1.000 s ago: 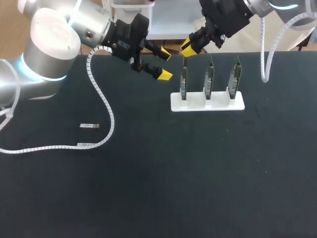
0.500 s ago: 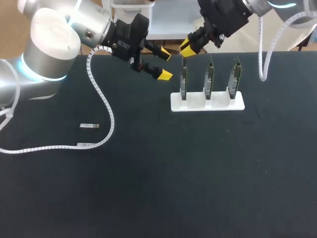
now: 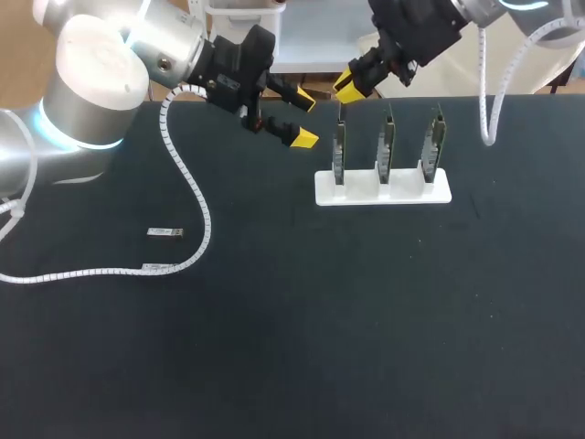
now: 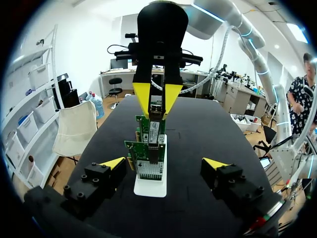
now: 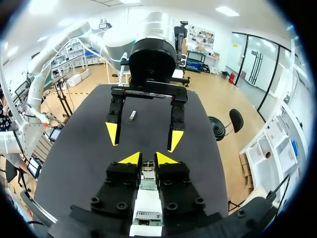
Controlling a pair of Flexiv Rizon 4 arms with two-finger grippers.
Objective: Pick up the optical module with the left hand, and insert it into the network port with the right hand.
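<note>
Insertion step, I judge. My right pincer [image 3: 348, 86] grips the module [image 5: 147, 166], narrow, above the rack's 9 o'clock card [image 3: 339, 152]. My left pincer [image 3: 303, 121] is wide, empty. Next: a straight push into its port.

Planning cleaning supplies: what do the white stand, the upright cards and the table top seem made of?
White stand: likely plastic, smooth, uniform white. Upright cards: green circuit board, chips and metal parts showing. Table top: black, matte, no glare; possibly a mat or cloth.
</note>
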